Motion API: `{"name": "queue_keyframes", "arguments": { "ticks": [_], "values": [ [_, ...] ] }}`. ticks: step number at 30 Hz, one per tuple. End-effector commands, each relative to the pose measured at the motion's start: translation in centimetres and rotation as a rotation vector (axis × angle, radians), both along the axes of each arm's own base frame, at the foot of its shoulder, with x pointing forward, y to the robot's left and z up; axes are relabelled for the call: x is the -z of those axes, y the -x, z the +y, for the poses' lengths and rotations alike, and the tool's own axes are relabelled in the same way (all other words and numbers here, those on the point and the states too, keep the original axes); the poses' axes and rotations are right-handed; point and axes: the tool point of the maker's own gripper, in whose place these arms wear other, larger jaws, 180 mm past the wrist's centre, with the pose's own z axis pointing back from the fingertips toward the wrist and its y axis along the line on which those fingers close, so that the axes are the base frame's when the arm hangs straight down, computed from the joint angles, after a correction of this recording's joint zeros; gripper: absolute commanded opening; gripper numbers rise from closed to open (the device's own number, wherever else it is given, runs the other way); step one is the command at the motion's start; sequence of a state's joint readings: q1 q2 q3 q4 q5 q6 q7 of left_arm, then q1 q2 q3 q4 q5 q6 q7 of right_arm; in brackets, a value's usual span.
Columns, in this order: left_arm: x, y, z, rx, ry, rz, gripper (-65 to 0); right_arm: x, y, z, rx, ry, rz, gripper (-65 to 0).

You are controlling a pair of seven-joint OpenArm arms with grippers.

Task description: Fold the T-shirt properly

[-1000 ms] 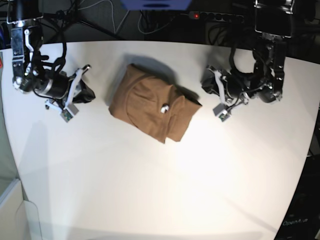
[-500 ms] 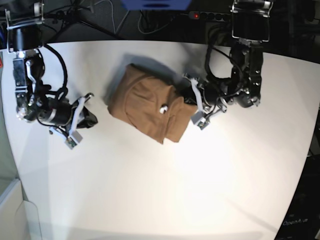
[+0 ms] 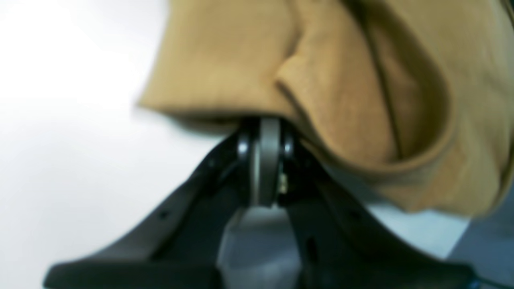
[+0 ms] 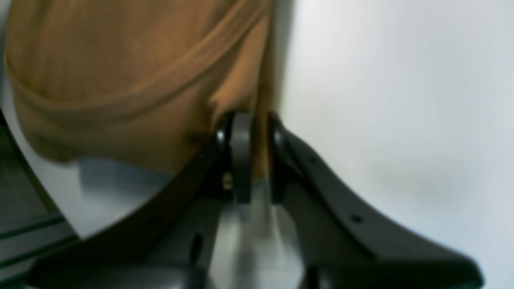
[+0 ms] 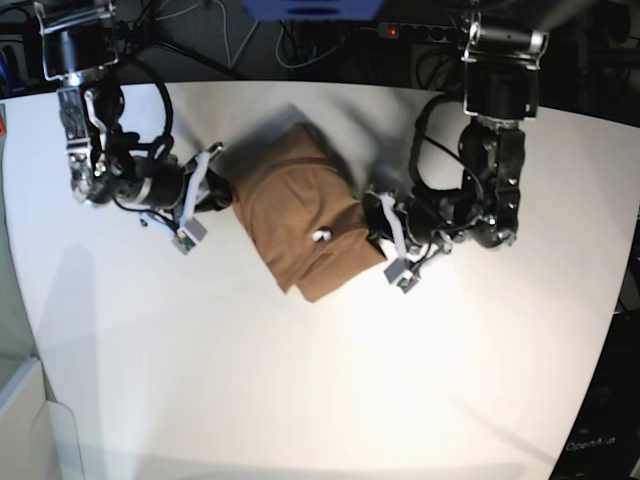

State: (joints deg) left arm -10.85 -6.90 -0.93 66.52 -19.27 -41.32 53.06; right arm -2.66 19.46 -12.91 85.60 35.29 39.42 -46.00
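On the table (image 5: 300,400), between both grippers: one T-shirt (image 5: 300,200), tan-brown, folded into a compact packet, white tag (image 5: 321,236) showing. Left gripper (image 5: 378,218), beside the shirt's right edge: jaws closed, tips under cloth (any grip could not be told). Right gripper (image 5: 222,197), at the shirt's opposite edge: jaws slightly parted, a narrow strip of fabric between them. Likely faults: a shallow pinch slipping off one layer; opposed pushing, crumpling the shirt. Material: soft, matte knit, limp; rounded folds, thick rolled rims. Shape: a roughly rectangular packet.
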Motion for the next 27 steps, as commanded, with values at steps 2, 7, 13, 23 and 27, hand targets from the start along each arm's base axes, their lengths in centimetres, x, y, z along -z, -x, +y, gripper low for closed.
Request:
{"name": "queue_keyframes", "arguments": {
  "ticks": [2,7,13,23,27],
  "values": [
    [1.0,-0.5,1.3,-0.021,-0.058,0.02,-61.8,-1.5,0.3,1.3,-0.017,-0.051,-0.047,-59.3],
    [1.3,-2.3,-0.6,-0.061,0.026,0.014,-61.8,-1.7,3.4,3.2,-0.03,-0.109,-0.04,-59.2],
    [0.9,-3.4,-3.6,-0.08,0.116,0.0,-61.8,-1.2,5.2,3.7,-0.019,-0.133,-0.011,-59.2],
    [1.6,-2.9,-0.2,-0.09,0.051,0.022,-61.8,-1.1,5.1,2.2,-0.026,-0.099,-0.019,-59.3],
    [1.9,-1.8,3.6,-0.125,0.03,0.039,-61.8,-1.3,4.6,0.2,-0.008,-0.059,-0.035,-59.3]
  ]
}}
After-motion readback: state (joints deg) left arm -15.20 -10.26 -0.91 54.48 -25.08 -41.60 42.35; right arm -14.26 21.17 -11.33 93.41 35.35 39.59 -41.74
